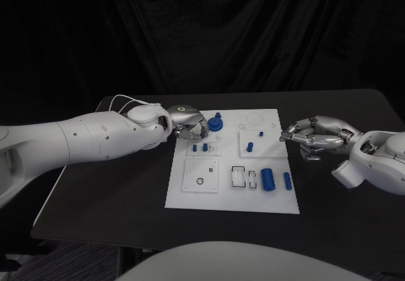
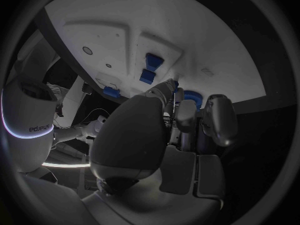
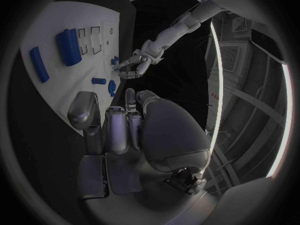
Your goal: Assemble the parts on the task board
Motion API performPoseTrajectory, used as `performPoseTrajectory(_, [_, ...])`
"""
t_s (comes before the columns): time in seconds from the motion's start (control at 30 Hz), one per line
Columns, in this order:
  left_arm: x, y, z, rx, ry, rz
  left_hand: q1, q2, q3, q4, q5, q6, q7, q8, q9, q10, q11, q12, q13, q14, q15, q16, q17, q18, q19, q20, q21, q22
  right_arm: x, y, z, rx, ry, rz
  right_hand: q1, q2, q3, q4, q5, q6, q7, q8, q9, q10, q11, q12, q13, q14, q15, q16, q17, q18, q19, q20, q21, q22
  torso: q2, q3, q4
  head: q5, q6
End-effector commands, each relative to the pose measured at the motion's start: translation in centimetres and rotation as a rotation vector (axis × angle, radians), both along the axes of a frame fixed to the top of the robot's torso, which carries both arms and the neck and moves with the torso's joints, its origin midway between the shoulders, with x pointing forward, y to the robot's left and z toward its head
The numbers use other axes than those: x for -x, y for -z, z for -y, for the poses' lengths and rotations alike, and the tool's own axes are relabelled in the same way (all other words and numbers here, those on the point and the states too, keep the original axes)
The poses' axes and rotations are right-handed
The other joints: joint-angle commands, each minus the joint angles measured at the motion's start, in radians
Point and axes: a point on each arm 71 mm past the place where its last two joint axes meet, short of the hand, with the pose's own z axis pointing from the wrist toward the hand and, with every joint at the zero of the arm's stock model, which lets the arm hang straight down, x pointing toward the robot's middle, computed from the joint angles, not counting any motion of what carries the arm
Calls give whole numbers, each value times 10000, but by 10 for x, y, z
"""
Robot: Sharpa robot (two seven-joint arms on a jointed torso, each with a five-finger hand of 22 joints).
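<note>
Centrally placed on black table (image 1: 110,193): white task board (image 1: 232,202). Left robot hand (image 1: 190,124) positioned over board's far left corner, fingers curled close beside blue knobbed part (image 1: 217,123) (contact or grasp not discernible). Right robot hand (image 1: 314,136) stationed off board's right edge, above table, fingers curled inward, nothing visible within. Near board's right side: large blue cylinder (image 1: 267,179) lying flat, slimmer blue rod (image 1: 287,181) just beside it. Small blue pegs (image 1: 199,147) standing near left robot hand. Further blue peg (image 1: 250,147) at board's middle.
</note>
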Motion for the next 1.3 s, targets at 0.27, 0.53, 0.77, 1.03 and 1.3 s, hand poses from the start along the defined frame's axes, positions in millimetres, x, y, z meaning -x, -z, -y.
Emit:
performPoseTrajectory(0.27, [0,5,2,-54,56,-136,-98,17,-38,33,-84,-79,14,-49,-12,17,11,13,-3,-55,9,-77,-27,19,-76,-30,-54,1588,1,3,0,109,-84,-200,106,-4,75,11,40,-90,26,16,10,-84,33,-60,352,221,-11,-78,39,61,-85,-21,-85,-22,-2,1,-2,-4,2])
performPoseTrajectory(0.53, [-1,7,1,-129,-89,-187,-113,-24,-60,16,-141,-160,-20,-110,-51,-70,7,-47,-37,-139,16,-146,-152,43,-142,-18,-185,1555,1,3,-1,128,-119,-246,109,-1,82,10,40,-95,29,13,10,-99,35,-67,334,212,-9,-97,15,65,-96,-20,-105,-33,0,-3,-5,15,2])
performPoseTrajectory(0.77, [-1,8,0,-150,-174,-185,-239,-337,-183,40,-678,-835,-512,-277,-292,-849,99,-437,-221,-399,86,-298,-468,108,-332,36,-575,1464,1,3,-1,138,-130,-268,116,-2,99,4,38,-119,41,-4,9,-146,45,-91,279,194,-2,-129,-24,80,-135,-14,-178,-74,-4,-2,1,18,2])
performPoseTrajectory(1.03, [-2,8,-2,-176,-281,-172,-387,-472,-354,181,-898,-1313,-767,-280,-471,-1364,199,-582,-331,-530,164,-342,-642,140,-410,100,-800,1418,1,4,-1,157,-149,-309,119,-5,104,1,38,-129,45,-11,8,-166,49,-101,256,185,1,-145,-45,84,-146,-12,-198,-85,-2,-1,1,33,2])
performPoseTrajectory(1.3, [-4,7,-8,-169,-633,33,-392,-485,-392,196,-905,-1461,-810,-283,-518,-1453,223,-591,-356,-553,181,-345,-665,146,-421,114,-842,1411,1,4,0,170,-150,-333,127,-9,116,-6,38,-143,53,-22,8,-195,56,-116,223,168,8,-175,-81,89,-164,-7,-228,-100,3,0,5,48,2])
